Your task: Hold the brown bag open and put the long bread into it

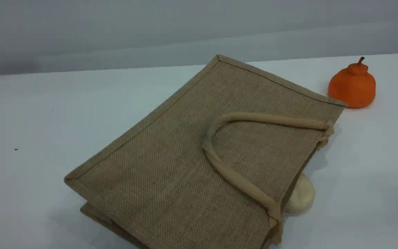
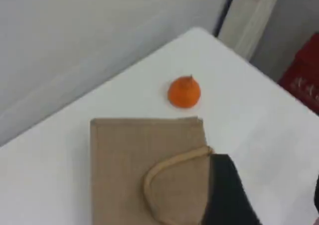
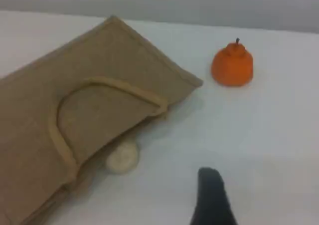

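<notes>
Tan jute, beige loops, orange and cream on a white worktop

The brown bag (image 1: 171, 166) is a tan-brown woven jute with a fine, even grid of weave across its face and a slightly darker tan binding along its edges; its handle (image 1: 233, 174) is a lighter, plain beige. The round fruit-shaped object (image 1: 352, 84) beyond it is a flat bright orange with a small brownish stem. The small bun (image 1: 302, 195) at the bag's edge is pale cream, unpatterned. The worktop (image 1: 29, 138) is plain white, the wall behind it grey. The fingers (image 3: 212, 197) are black.
</notes>
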You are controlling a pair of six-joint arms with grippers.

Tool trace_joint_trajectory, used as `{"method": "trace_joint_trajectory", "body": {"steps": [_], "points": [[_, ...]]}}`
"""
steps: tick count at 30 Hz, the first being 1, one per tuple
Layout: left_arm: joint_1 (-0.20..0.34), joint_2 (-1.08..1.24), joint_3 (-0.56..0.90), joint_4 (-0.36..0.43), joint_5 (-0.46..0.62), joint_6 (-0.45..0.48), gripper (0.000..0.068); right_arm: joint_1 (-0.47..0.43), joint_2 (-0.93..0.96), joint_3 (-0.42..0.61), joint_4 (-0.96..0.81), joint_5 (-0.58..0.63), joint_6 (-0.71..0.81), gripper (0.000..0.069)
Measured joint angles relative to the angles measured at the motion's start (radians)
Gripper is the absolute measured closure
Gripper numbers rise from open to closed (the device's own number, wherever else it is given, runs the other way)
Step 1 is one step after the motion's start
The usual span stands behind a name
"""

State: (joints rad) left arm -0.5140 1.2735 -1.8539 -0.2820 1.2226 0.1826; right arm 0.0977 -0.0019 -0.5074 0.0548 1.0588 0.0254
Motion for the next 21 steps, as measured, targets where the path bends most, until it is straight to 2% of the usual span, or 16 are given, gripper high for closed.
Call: {"method": "trace_joint_trajectory", "body": {"steps": [5, 15, 18, 21], "points": [[0.000, -0.126, 0.144, -0.002, -0.001, 0.001, 0.0304, 0.000, 0.002, 0.000, 0.012, 0.002, 0.000, 0.0289], [0.002, -0.520, 0.647, 0.029, -0.002, -0.018, 0.0304, 0.000, 0.002, 0.000, 0.052, 0.001, -0.001, 0.0289], [0.002, -0.653, 0.807, 0.033, -0.053, -0.050, 0.0304, 0.000, 0.002, 0.000, 0.052, 0.001, -0.001, 0.0289], [0.002, -0.788, 0.963, 0.088, -0.125, -0.072, 0.0304, 0.000, 0.002, 0.000, 0.052, 0.001, -0.001, 0.0289]]}}
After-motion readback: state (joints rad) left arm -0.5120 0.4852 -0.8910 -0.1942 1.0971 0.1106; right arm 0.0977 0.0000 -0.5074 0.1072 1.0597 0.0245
